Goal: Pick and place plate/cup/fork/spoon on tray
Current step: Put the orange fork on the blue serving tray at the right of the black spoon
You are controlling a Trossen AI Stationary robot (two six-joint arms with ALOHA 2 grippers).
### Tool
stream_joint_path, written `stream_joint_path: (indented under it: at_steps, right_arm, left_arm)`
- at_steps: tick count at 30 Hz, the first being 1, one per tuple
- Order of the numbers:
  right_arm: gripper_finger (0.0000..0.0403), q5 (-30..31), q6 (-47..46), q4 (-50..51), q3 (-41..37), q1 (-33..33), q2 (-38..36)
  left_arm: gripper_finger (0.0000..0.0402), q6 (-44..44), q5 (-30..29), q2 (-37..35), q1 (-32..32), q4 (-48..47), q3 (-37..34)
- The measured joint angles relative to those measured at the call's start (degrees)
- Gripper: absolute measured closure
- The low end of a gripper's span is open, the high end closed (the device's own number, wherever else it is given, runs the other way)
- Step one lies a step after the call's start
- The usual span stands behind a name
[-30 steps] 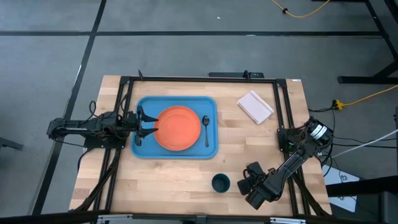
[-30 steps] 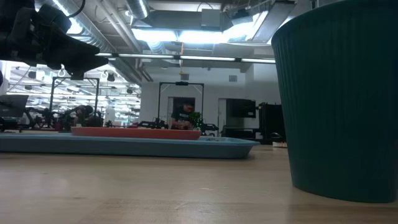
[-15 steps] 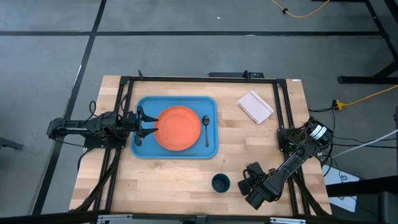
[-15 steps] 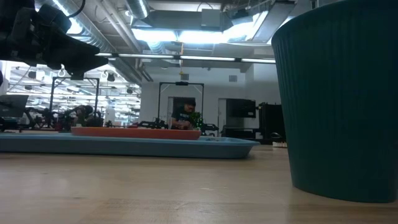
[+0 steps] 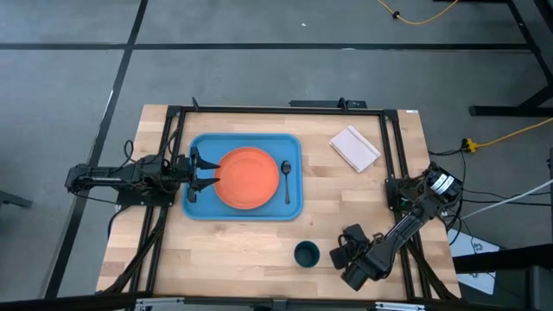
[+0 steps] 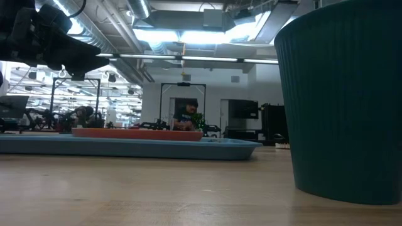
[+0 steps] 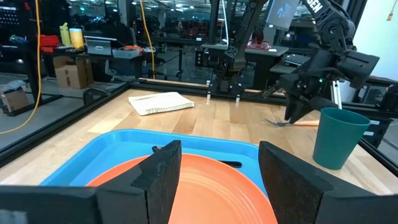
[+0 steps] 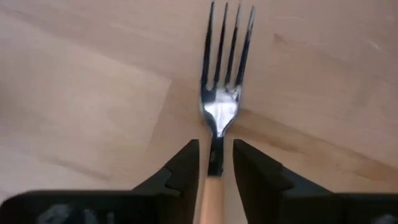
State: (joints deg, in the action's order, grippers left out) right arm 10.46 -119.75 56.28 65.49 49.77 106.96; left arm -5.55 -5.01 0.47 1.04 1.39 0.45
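Observation:
The orange plate [image 5: 247,178] and the dark spoon [image 5: 287,180] lie in the light-blue tray [image 5: 200,206]. The teal cup [image 5: 306,254] stands upright on the bare table near its near edge and fills the right of the low view [image 6: 342,100]. My left gripper [image 5: 205,177] is open, high over the tray's left part at the plate's edge [image 7: 211,193]. My right gripper [image 5: 344,250] is just right of the cup, pointing down, part open around the tan-handled fork [image 8: 217,118]. The fork also shows in the left wrist view [image 7: 287,122]. My right gripper has the fork between its two fingers [image 8: 184,168] where the metal neck [image 8: 216,155] meets the tan handle. The fingers come from above and lie along the fork. The tines point away, level and close over the wood; whether they rest on it I cannot tell.
A small white pad [image 5: 354,148] lies at the table's far right. A black frame [image 5: 384,147] runs round the table top. Bare wood lies between the tray and the cup. A person sits in the room beyond the table [image 6: 186,116].

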Motion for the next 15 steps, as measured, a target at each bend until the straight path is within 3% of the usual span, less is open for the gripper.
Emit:
stream_joint_path:
  at_steps: [6,15]
  right_arm:
    - [0.0273,-1.02,-4.01,-0.64,1.10,3.06,-0.02]
    - [0.0288,-2.80,-6.05,-7.37,-0.89,5.30,-0.04]
  left_arm:
    - [0.0194,0.01,0.01,0.00,0.00,0.00,0.00]
    - [0.0194,-0.01,0.01,-0.01,0.01,0.00,0.00]
